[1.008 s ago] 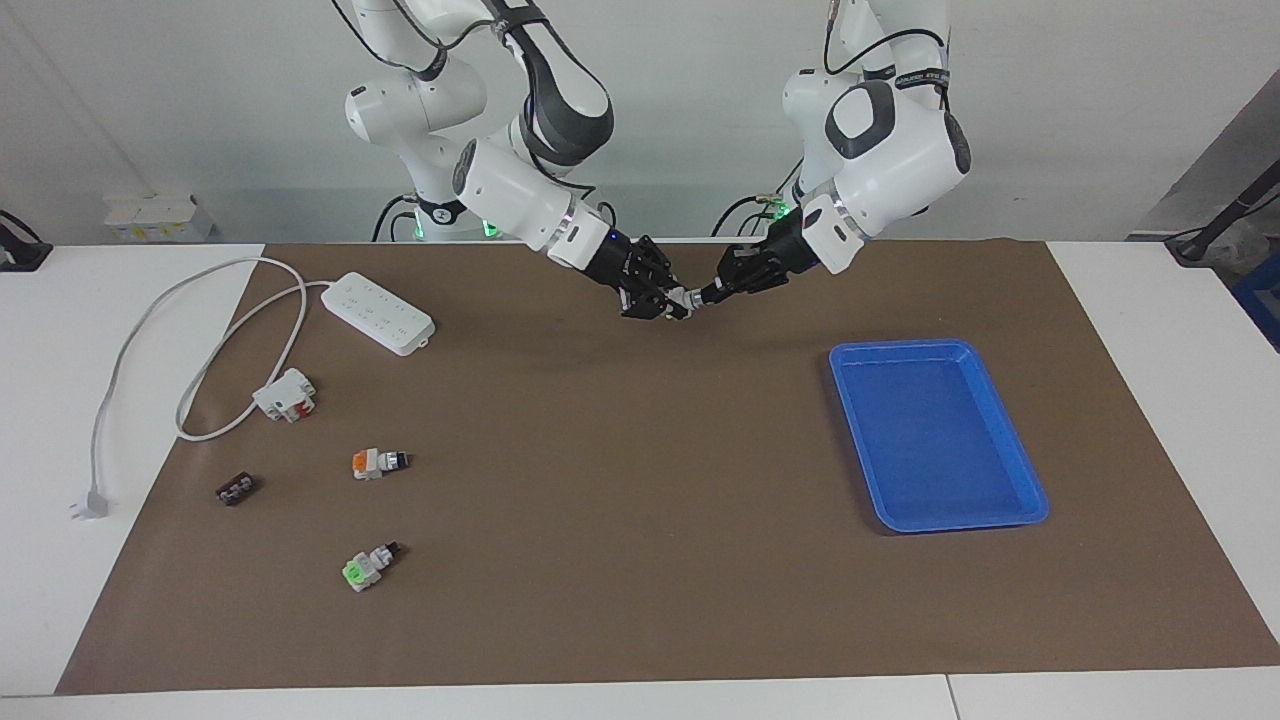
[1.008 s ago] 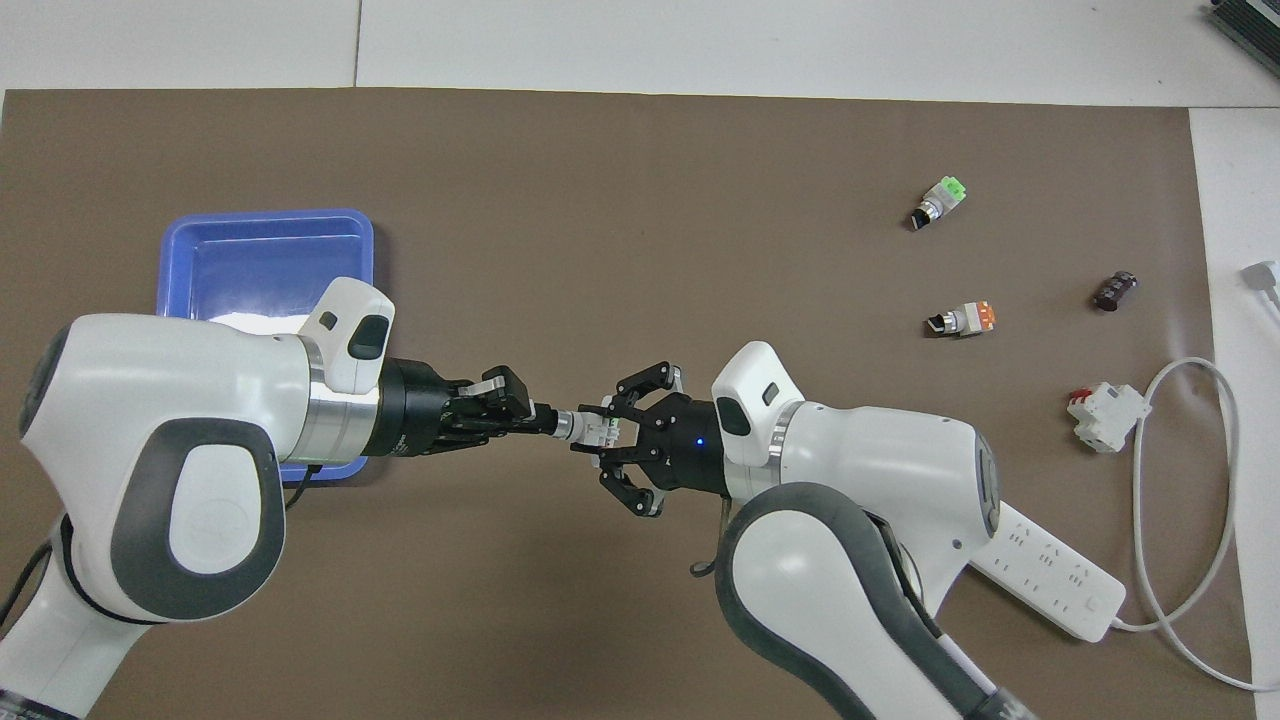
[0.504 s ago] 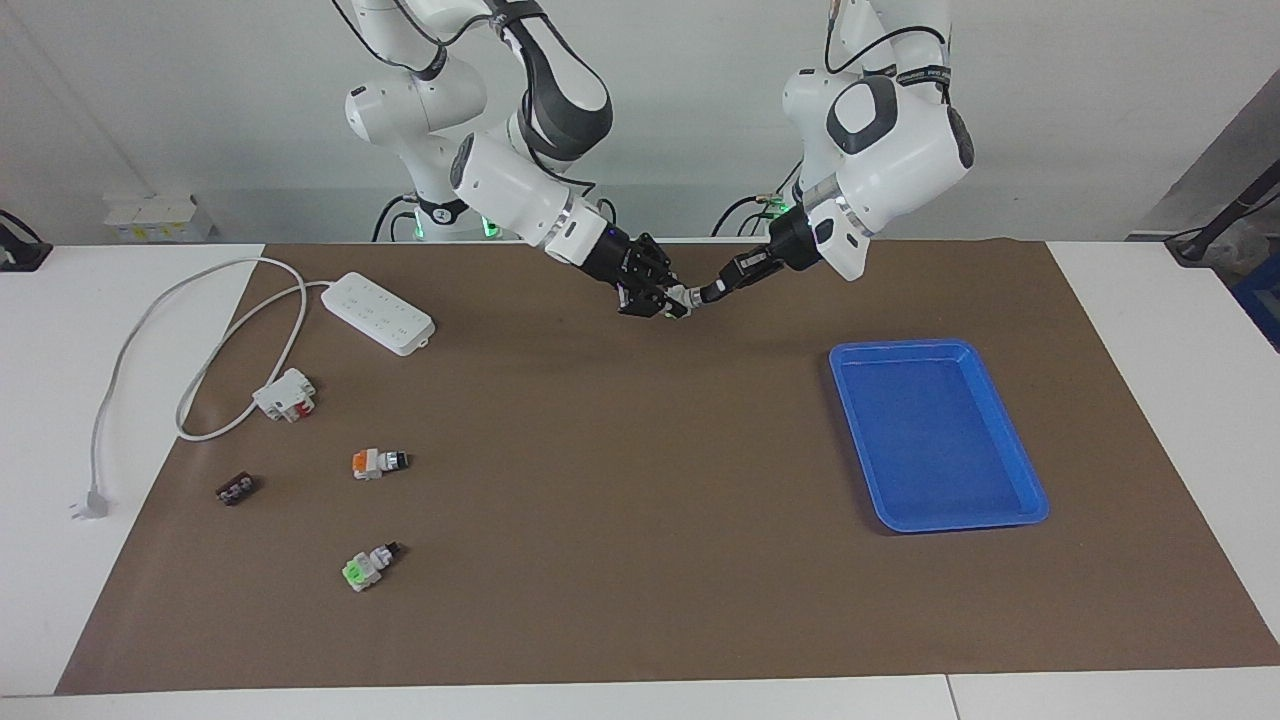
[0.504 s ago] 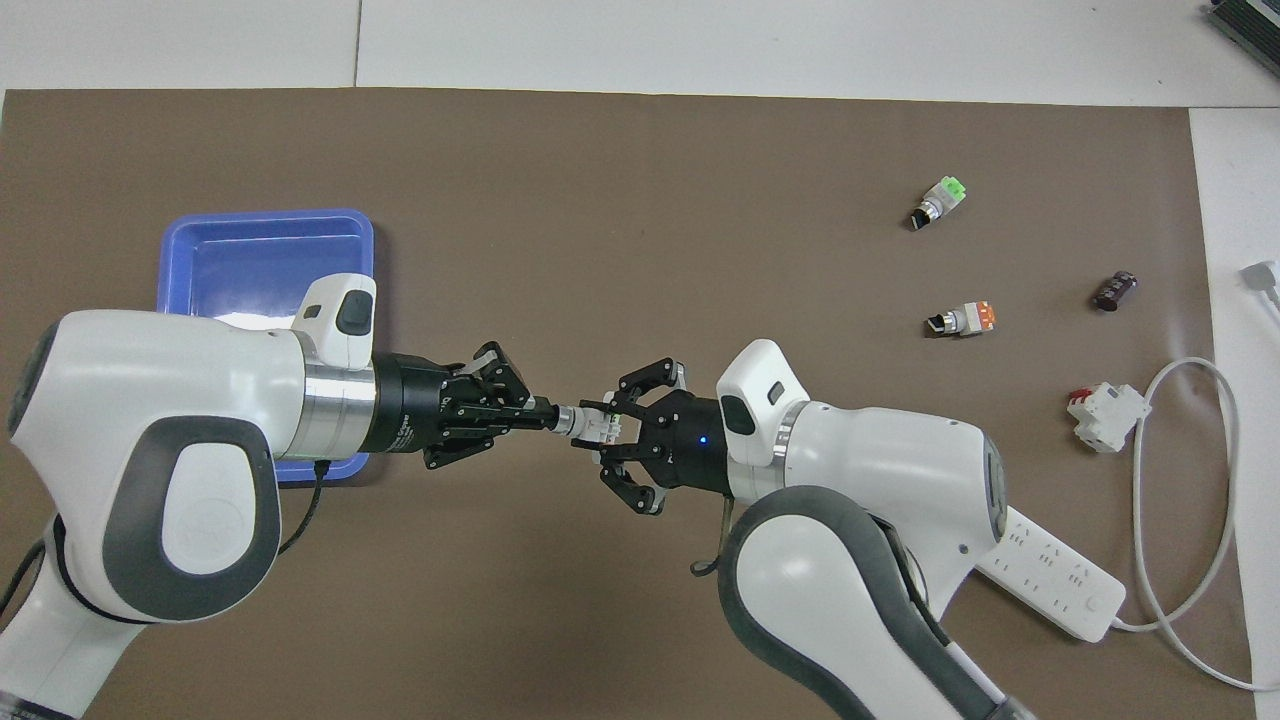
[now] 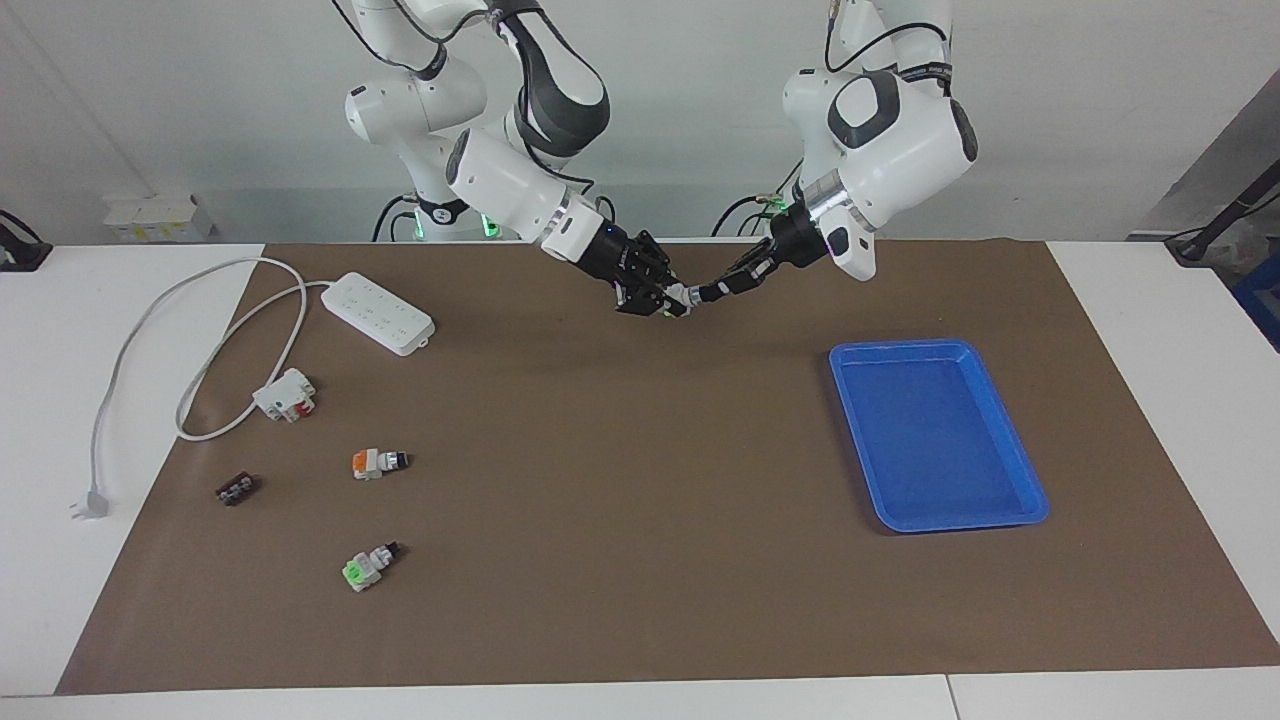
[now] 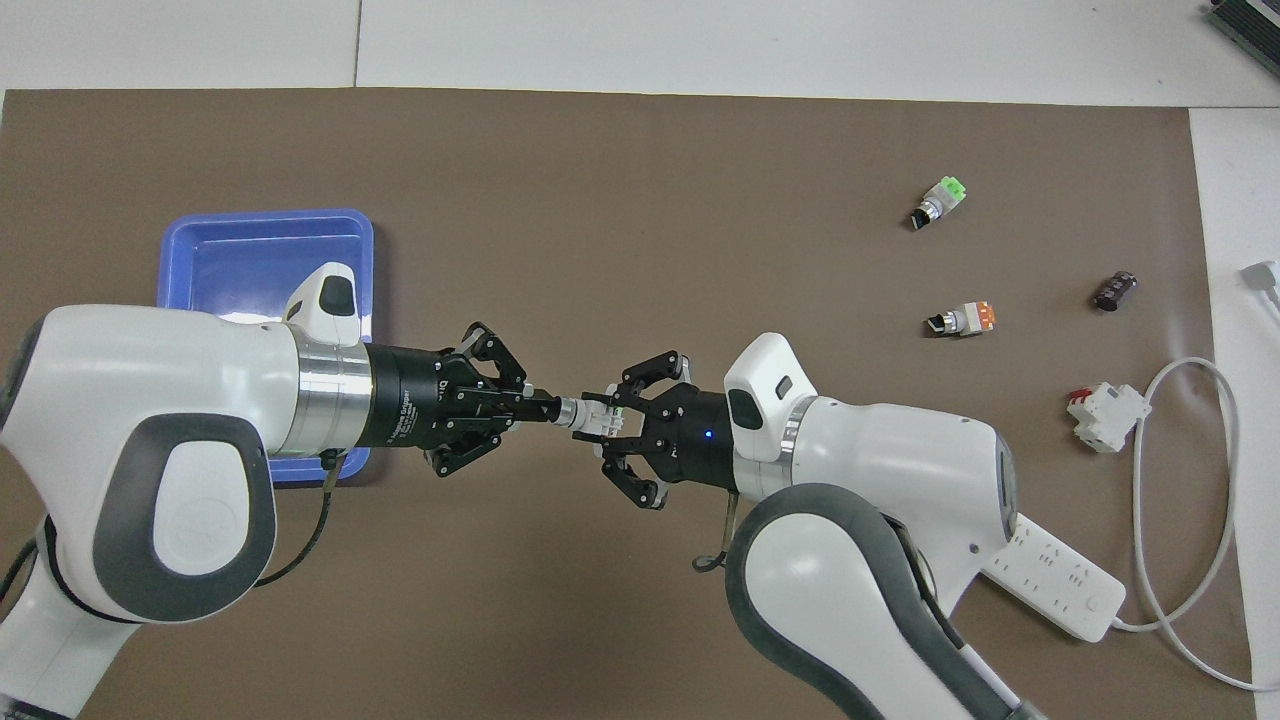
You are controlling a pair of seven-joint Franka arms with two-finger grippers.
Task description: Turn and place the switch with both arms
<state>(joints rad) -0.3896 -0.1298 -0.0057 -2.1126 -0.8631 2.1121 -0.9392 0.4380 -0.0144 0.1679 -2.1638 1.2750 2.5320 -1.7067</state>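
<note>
The switch (image 5: 686, 296) (image 6: 586, 414), white-grey with a small pale green tab, hangs in the air over the brown mat, between the two arms. My right gripper (image 5: 668, 298) (image 6: 612, 420) is shut on its body, the outer links splayed to the sides. From the blue tray's end comes my left gripper (image 5: 712, 291) (image 6: 545, 410), shut on the black knob end. The knob itself is mostly hidden between the fingertips.
A blue tray (image 5: 935, 430) (image 6: 260, 250) lies toward the left arm's end. Toward the right arm's end are an orange-ended switch (image 5: 378, 462), a green-ended switch (image 5: 365, 567), a white power strip (image 5: 378, 312) with cable, a white-and-red breaker (image 5: 285, 394) and a small dark part (image 5: 237, 489).
My left wrist has rolled about its own axis while gripping the knob end. The right gripper and the switch's body have stayed almost in place.
</note>
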